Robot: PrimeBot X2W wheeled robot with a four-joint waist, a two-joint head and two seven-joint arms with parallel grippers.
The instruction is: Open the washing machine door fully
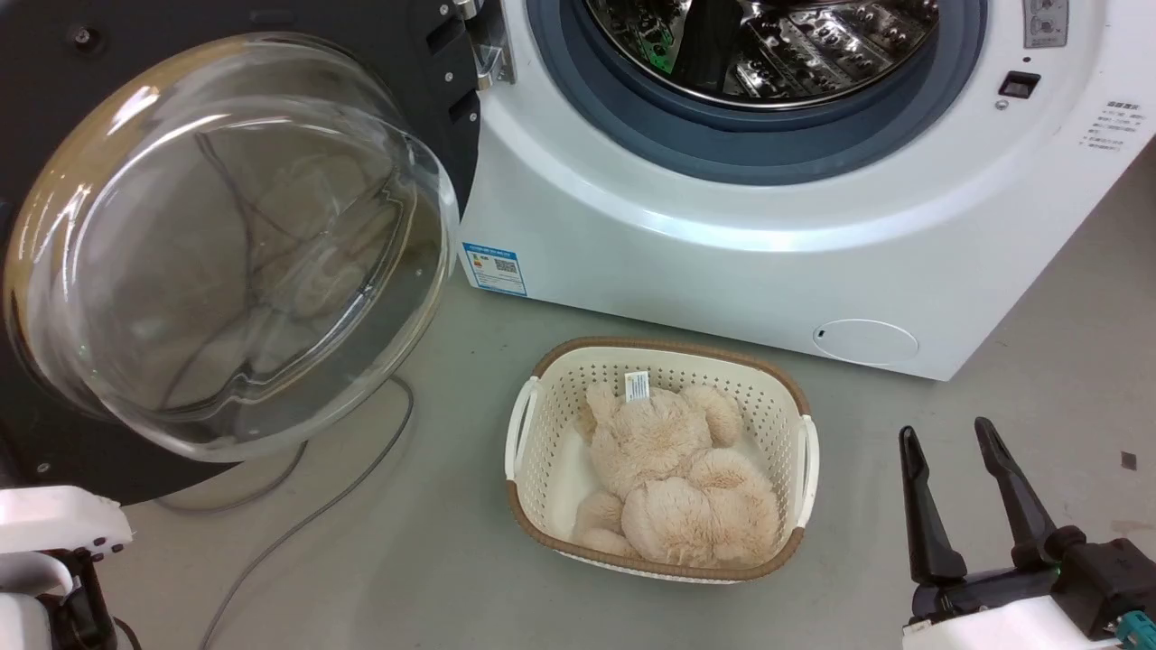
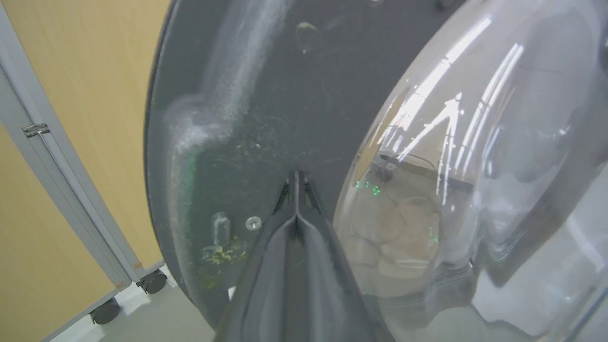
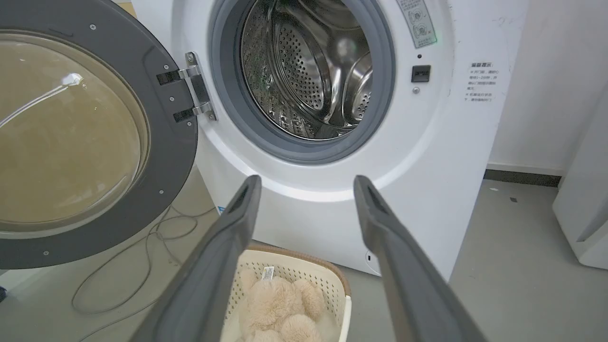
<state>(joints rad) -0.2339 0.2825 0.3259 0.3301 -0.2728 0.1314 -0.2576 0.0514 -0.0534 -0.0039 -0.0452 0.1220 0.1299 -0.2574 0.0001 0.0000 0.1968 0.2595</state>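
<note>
blue label [image 1: 494,268] low on washing machine [image 1: 722,271] front: QR code, print too small | grey sticker [image 1: 1045,23] top right: pictograms, illegible | print block [image 1: 1109,126]: unreadable | white tag [image 1: 637,386] on plush toy [image 1: 677,469]: unreadable

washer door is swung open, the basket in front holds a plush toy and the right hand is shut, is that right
Not quite: the right hand is open, fingers spread apart, as the right wrist view shows. The washing machine door is swung open and the basket holds a plush toy.
</note>
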